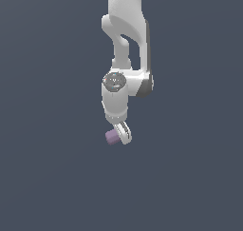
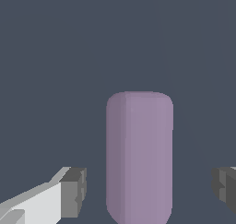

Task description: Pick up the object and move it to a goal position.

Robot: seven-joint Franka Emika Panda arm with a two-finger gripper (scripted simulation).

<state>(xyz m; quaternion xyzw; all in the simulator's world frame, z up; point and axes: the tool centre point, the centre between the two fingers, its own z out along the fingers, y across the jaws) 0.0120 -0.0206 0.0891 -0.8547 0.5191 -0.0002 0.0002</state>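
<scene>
In the exterior view, a plain dark blue-grey floor (image 1: 47,178) is seen all around. The white arm (image 1: 126,44) is seen coming down from the top of the picture. A small purple block (image 1: 111,137) is seen at the tip of the gripper (image 1: 121,134). The block looks pale and dull, with soft edges. It is seen right against the white finger (image 1: 124,132), on the exterior view's left of it. It cannot be told from here if the fingers are apart or together.

In the wrist view, the same dark floor (image 2: 55,57) is seen behind everything. The block (image 2: 139,156) is seen as a long, plain, mauve shape with round corners. It is placed between the two dark grey pads (image 2: 73,192). A gap is seen on each side of it, so the block is not touched. The gripper (image 2: 147,191) is held wide apart.
</scene>
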